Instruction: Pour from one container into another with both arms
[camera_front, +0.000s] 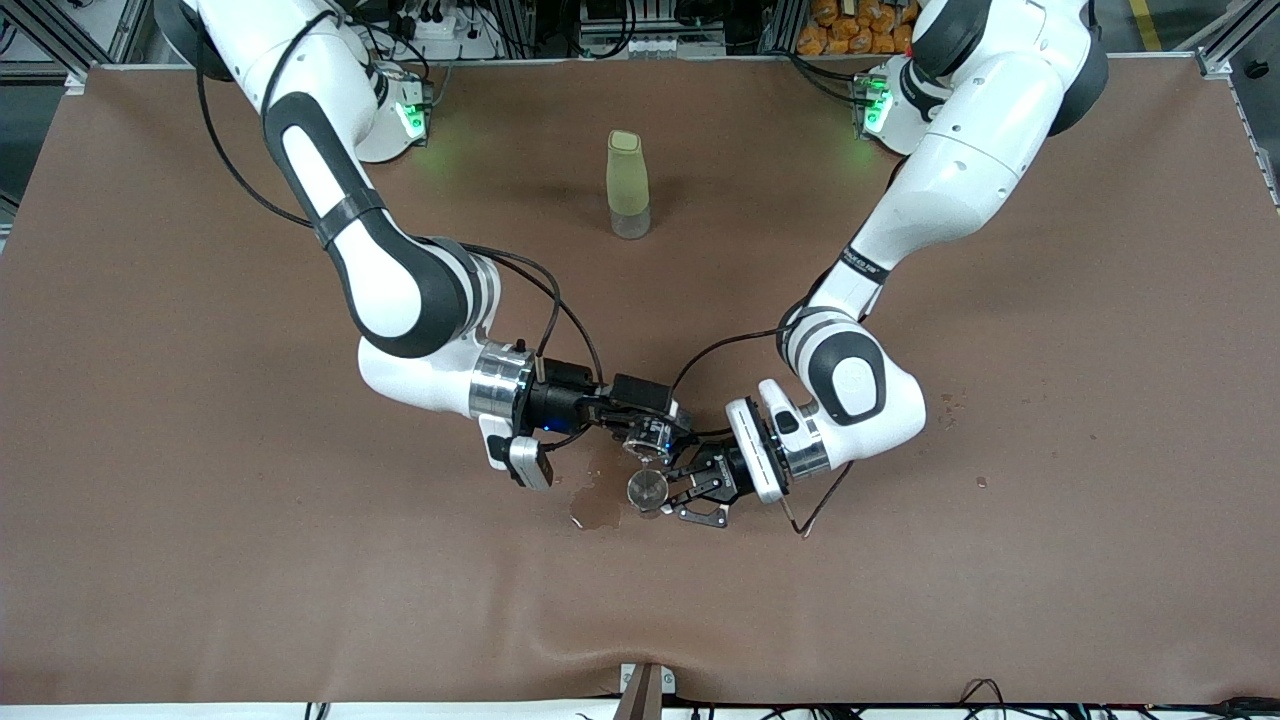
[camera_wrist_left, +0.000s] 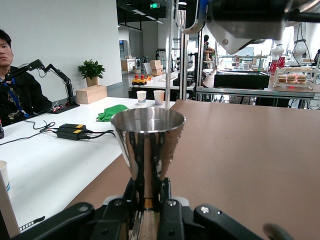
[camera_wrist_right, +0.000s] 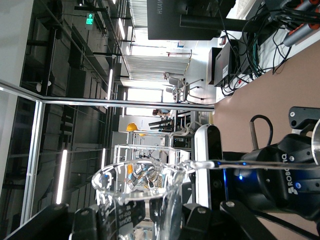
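Right claw (camera_front: 648, 437) clamped a tipped, slippery, fragile glass beaker (camera_wrist_right: 137, 192); left claw (camera_front: 668, 497) clamped the metal cup's (camera_wrist_left: 148, 145) narrow stem (light, rigid).

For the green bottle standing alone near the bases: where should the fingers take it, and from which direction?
Grip the bottle around its mid-body, coming in level from the side. It stands upright, tall and narrow, and its capped top offers no hold from above. A mid-height grip should keep it from tipping. Both grippers are busy pouring, so either must first free itself.

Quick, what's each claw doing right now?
Left claw: shut on the shiny conical metal cup.
Right claw: shut on the clear glass beaker, tipped over that cup.
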